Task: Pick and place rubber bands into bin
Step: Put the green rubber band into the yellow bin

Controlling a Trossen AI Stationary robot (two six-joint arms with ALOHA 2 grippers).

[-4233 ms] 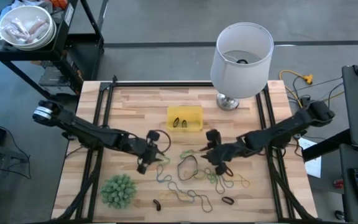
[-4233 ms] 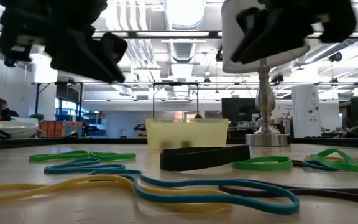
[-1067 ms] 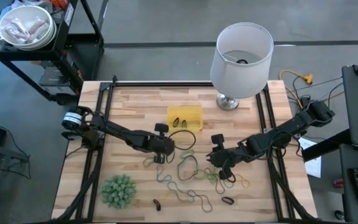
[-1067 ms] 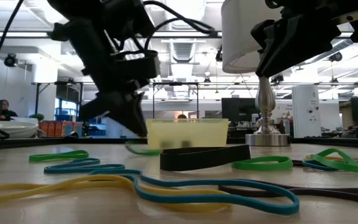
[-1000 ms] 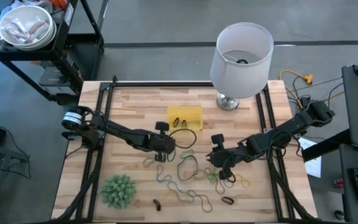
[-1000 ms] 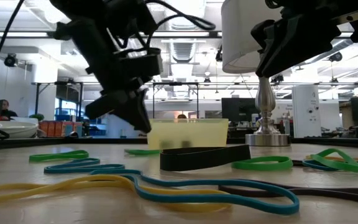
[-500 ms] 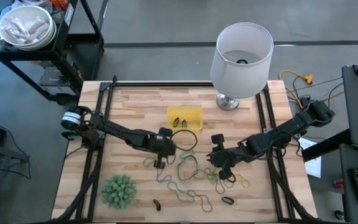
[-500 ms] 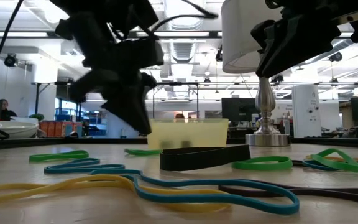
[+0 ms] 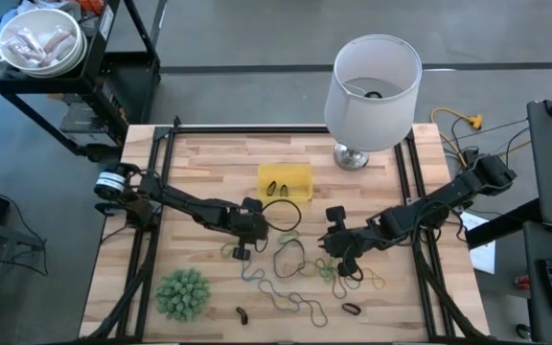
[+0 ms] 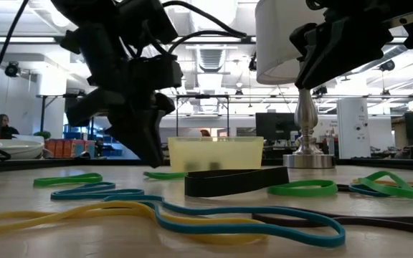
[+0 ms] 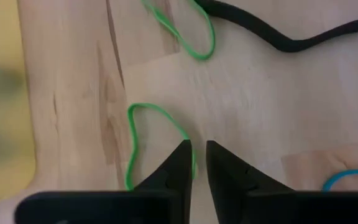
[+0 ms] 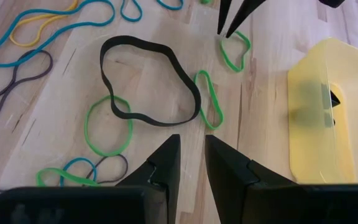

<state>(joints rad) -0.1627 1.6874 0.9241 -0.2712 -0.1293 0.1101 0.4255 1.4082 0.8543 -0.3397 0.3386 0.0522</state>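
- the left tool point(image 11: 194, 163) is low over the table point(image 9: 209, 163), just in front of the yellow bin point(image 9: 285, 182), with its tips straddling the edge of a small green band point(image 11: 157, 140). the gap between the tips is narrow, and i cannot tell whether rubber is caught between them.
- the step in hand looks like picking this green band: the tips should come down until they touch the wood, one on each side of the strand, then close fully before lifting.
- lift straight up and slowly; a thin loop like this slips or snaps away easily.
- a second green band point(image 11: 188, 28) and the big black band point(image 11: 291, 34) lie near; keep the tips off them so only one loop comes up.
- the carry is short: the bin is just beside, with two dark bands point(image 9: 278, 189) already in it. release well inside its rim, not at the edge.
- the right tool point(image 9: 334, 251) waits above the heap of bands point(image 9: 338, 273) on the right side of the table, its tips a little apart and holding nothing.
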